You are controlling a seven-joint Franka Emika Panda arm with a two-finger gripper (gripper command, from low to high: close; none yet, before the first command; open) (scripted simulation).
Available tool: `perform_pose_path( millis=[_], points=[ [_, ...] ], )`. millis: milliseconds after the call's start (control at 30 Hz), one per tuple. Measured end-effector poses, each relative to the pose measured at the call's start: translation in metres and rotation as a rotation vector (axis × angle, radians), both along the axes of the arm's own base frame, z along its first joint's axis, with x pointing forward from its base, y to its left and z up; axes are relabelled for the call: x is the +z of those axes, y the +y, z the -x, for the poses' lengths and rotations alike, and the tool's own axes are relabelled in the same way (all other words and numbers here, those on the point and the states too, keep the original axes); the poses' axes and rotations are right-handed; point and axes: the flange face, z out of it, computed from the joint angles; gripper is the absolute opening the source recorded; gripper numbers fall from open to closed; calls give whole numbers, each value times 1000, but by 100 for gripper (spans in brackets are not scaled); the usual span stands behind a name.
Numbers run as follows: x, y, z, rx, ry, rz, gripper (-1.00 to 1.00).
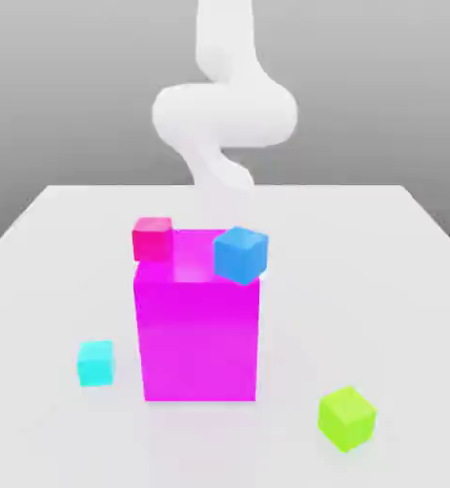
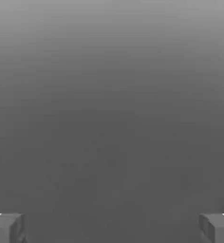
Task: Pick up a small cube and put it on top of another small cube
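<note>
The small lime-green cube point(image 1: 347, 417) lies on the white table near the front, at the exterior view's right, turned slightly. The small cyan cube point(image 1: 95, 363) rests on the table at the exterior view's left, beside the big magenta block. The two cubes are far apart, with the block between them. My white arm point(image 1: 224, 114) rises behind the block at the back of the table, well away from both cubes. In the hand view my gripper point(image 2: 112, 228) is open, its grey fingertips point(image 2: 7, 228) wide apart with nothing between them, facing a plain grey background.
A tall magenta block point(image 1: 198, 334) stands mid-table. A blue cube point(image 1: 240, 254) sits at its top right corner and a pink-red cube point(image 1: 153, 238) at its top left; whether they rest on it or behind it I cannot tell. The white table point(image 1: 400, 286) spreads around them.
</note>
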Motion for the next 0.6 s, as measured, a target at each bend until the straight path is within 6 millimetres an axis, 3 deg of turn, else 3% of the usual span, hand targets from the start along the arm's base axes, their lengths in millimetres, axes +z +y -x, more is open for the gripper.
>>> perform_pose_path(
  millis=[133,300,467,600],
  points=[
    [-76,27,-45,71,124,36,0],
    [-176,62,-77,163,271,78,0],
    [-278,96,-84,261,417,119,0],
    [-359,124,-70,350,533,151,0]
  ],
)
